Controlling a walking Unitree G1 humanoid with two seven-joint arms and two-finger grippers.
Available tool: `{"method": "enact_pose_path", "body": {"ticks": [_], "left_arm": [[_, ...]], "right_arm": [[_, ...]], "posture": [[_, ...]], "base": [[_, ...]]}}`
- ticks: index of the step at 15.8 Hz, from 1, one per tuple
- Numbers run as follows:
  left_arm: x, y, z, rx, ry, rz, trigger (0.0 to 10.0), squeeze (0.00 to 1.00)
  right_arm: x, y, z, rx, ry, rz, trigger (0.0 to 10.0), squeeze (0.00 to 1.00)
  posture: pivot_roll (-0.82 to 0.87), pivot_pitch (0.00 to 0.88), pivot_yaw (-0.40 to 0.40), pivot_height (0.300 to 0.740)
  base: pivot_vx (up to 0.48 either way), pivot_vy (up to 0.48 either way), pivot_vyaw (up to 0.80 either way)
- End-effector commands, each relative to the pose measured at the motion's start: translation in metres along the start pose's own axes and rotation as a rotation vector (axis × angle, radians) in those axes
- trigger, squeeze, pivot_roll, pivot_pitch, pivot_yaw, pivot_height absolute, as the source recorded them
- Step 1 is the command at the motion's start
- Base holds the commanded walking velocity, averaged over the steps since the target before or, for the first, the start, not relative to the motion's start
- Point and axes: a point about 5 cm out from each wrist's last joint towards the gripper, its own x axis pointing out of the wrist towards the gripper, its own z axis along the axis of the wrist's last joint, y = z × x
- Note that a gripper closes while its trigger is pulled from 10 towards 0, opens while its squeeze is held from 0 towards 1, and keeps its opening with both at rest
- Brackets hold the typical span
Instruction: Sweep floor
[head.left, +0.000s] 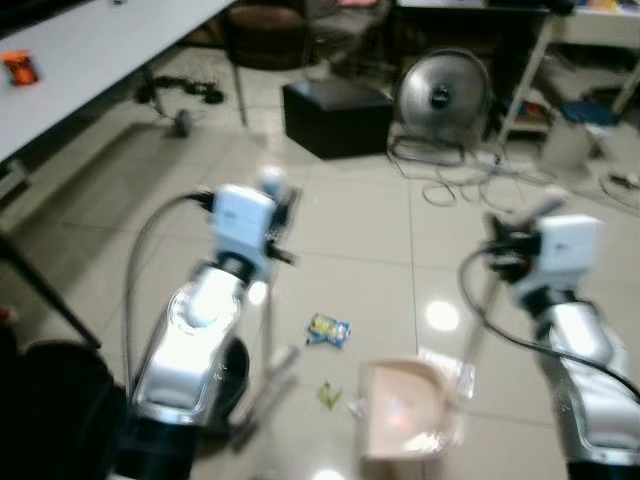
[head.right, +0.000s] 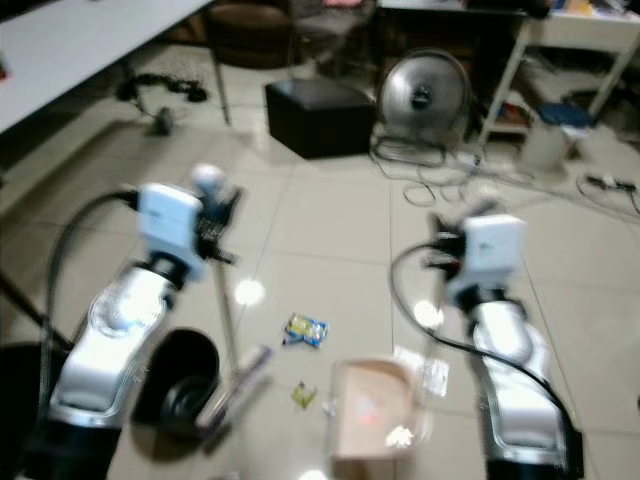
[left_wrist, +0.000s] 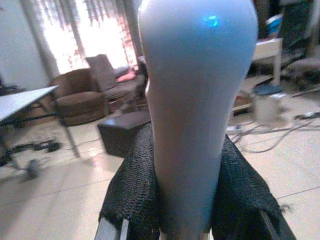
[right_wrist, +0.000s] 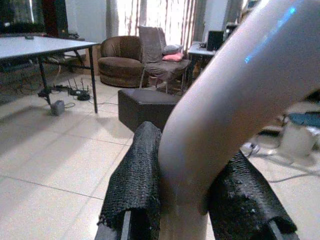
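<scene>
My left gripper (left_wrist: 186, 202) is shut on the pale broom handle (left_wrist: 197, 100), near its rounded top (head.left: 270, 183). The stick runs down to the broom head (head.left: 265, 385) on the tiled floor. My right gripper (right_wrist: 184, 202) is shut on the curved dustpan handle (right_wrist: 225, 100). The beige dustpan (head.left: 405, 410) rests on the floor between my arms. Just left of the pan's mouth lie a blue and yellow wrapper (head.left: 329, 329) and a small green scrap (head.left: 329, 395), with the broom head to their left. Both head views are blurred.
A black bin (head.right: 180, 385) stands under my left arm. Farther off are a black box (head.left: 335, 115), a floor fan (head.left: 441, 95) with loose cables (head.left: 460, 185), a white table (head.left: 80, 50) on the left and shelves on the right.
</scene>
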Motion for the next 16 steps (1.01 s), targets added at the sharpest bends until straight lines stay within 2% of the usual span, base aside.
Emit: {"method": "enact_pose_path", "body": {"ticks": [1,4,6,9,14,16], "left_arm": [[0.006,-0.006,0.01,0.013,-0.042,-0.024,10.0,0.0],[0.007,-0.009,0.006,-0.02,-0.028,-0.03,10.0,0.0],[0.009,-0.009,0.001,-0.011,0.004,-0.032,10.0,0.0],[0.011,-0.002,-0.001,-0.03,-0.002,0.017,10.0,0.0],[0.016,-0.003,-0.003,-0.017,0.003,0.01,10.0,0.0],[0.017,-0.003,-0.003,-0.013,0.001,0.008,10.0,0.0]], "right_arm": [[-0.001,-0.004,0.008,-0.011,-0.037,-0.01,10.0,0.0],[-0.001,-0.003,0.004,-0.028,-0.02,-0.034,10.0,0.0],[0.001,0.0,0.004,-0.032,-0.022,-0.031,10.0,0.0],[0.002,0.003,0.003,-0.036,-0.022,-0.031,10.0,0.0],[0.009,0.008,0.003,-0.058,-0.024,-0.041,10.0,0.0],[0.012,0.01,0.003,-0.062,-0.025,-0.034,10.0,0.0]], "posture": [[-0.01,0.01,0.057,0.74],[-0.02,0.012,0.068,0.74],[-0.01,0.012,0.07,0.74],[-0.01,0.014,0.075,0.74],[-0.03,0.015,0.074,0.74],[-0.03,0.019,0.069,0.74]], "base": [[0.405,0.0,0.0],[0.357,0.0,0.0],[0.0,0.0,0.0],[0.0,0.0,0.0],[0.0,-0.413,0.0],[0.0,0.0,0.0]]}}
